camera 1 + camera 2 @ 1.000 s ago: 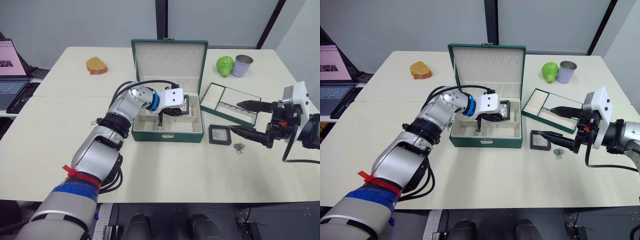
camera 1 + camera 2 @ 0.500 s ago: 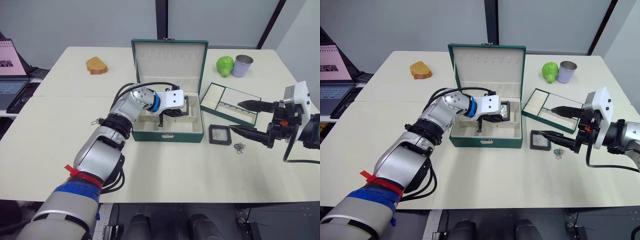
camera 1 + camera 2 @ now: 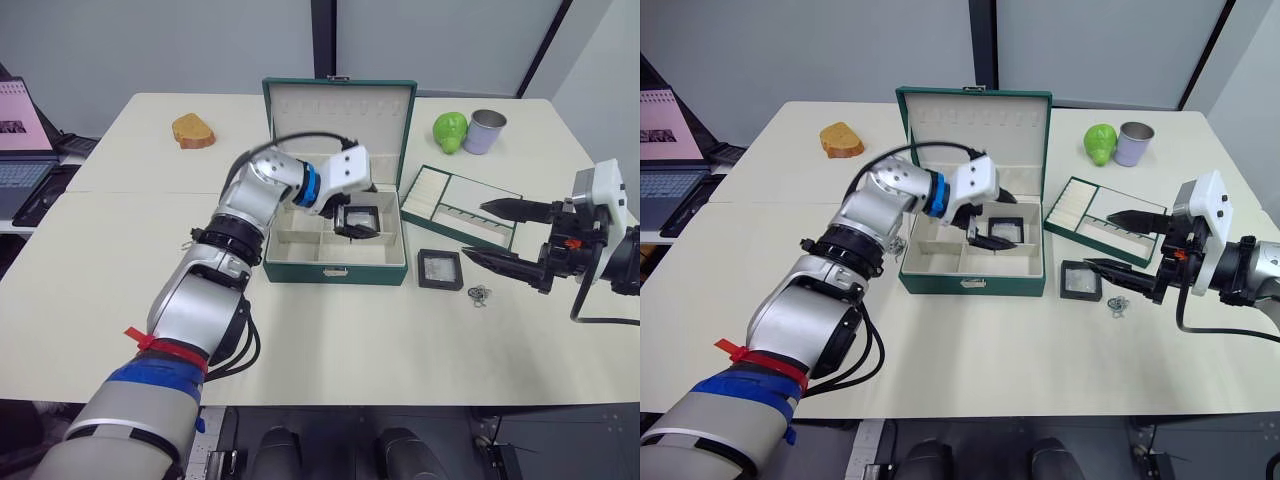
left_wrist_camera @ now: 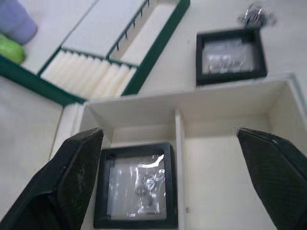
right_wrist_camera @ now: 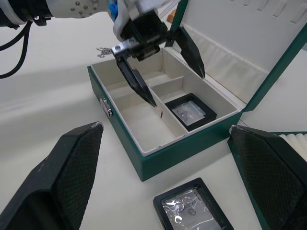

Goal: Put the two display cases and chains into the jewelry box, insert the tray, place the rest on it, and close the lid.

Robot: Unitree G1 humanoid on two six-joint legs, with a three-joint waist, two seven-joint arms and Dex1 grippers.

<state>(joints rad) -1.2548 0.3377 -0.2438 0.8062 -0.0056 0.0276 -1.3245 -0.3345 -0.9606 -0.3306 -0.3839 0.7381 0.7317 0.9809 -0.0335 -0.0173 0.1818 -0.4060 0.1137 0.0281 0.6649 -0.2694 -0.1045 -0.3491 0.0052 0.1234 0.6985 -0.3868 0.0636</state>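
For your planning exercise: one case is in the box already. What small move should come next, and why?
Probably lower the right tool, which is open, onto the second display case. It lies on the table outside the jewelry box, while the left tool is open above the first case.

Office or lab setting: pale work tables [image 3: 120, 260], an open laptop [image 3: 22, 150] at one edge, grey partition walls [image 3: 150, 45].

Dark green jewelry box [image 3: 335, 266] with cream lining — black-framed display cases [image 3: 439, 269], silver chain [image 3: 479, 294], green-rimmed cream tray [image 3: 462, 208], lavender cup [image 3: 485, 131] on a cream desk [image 3: 120, 280].
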